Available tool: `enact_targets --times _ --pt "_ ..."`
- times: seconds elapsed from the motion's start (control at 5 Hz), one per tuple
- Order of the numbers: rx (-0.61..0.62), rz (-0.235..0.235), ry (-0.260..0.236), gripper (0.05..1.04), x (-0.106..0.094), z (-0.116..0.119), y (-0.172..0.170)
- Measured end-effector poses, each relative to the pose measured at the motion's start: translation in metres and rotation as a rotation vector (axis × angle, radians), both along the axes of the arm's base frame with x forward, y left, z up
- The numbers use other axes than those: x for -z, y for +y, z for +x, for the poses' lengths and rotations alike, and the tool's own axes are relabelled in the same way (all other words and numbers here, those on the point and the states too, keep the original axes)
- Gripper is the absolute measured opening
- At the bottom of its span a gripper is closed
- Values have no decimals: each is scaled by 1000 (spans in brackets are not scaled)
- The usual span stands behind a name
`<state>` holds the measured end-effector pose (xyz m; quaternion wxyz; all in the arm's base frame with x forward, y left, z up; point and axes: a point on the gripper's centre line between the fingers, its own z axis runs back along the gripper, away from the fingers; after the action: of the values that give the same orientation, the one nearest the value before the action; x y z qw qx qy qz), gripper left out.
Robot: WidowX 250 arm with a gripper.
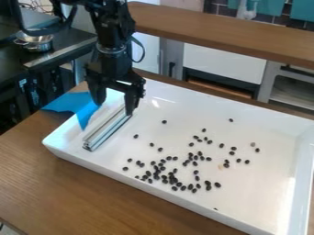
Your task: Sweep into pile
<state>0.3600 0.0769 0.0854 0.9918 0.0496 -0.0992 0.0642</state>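
In the camera view I see my arm coming down from the top, left of the middle, and its gripper [113, 109] hangs low over the far left part of the tray [92, 164]. The two fingers stand wide apart. The upper end of a metal rail [107, 131] is close to them, but whether they touch or hold it, I cannot tell. The rail lies at a slant in the left part of the tray, and its nearer end points to the lower left of the view.

The beans [217, 184], small and dark, are all to the right of the rail, well apart from it. They are thickest in the near middle of the tray, where several touch one another. Others lie loosely around this group, and some are more scattered toward the far side and the right. Among those on the right there is one greyish bean [253, 144], and near the middle a small tan piece [220, 167].

A blue cloth [67, 103] lies at the left edge of the tray, with one pointed end reaching inside, near the rail. The tray rests on a wooden table [61, 183]. Behind it runs a wooden counter [215, 39], and at the upper left stands a metal pot [36, 42].
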Motion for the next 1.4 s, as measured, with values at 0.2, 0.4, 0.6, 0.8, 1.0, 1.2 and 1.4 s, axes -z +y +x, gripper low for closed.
enact_targets --times 0.2,0.4,0.6,0.8,1.0,1.2,1.4 --pt "0 -6 33 1000 13 -2 0" --pt "16 5 20 1000 13 2 -2" --pt "43 26 22 1000 22 0 -2" --pt "63 35 4 1000 23 3 -1" --pt "75 41 5 1000 30 5 2" --pt "66 43 -2 1000 29 3 15" --pt "72 36 14 1000 36 2 19"
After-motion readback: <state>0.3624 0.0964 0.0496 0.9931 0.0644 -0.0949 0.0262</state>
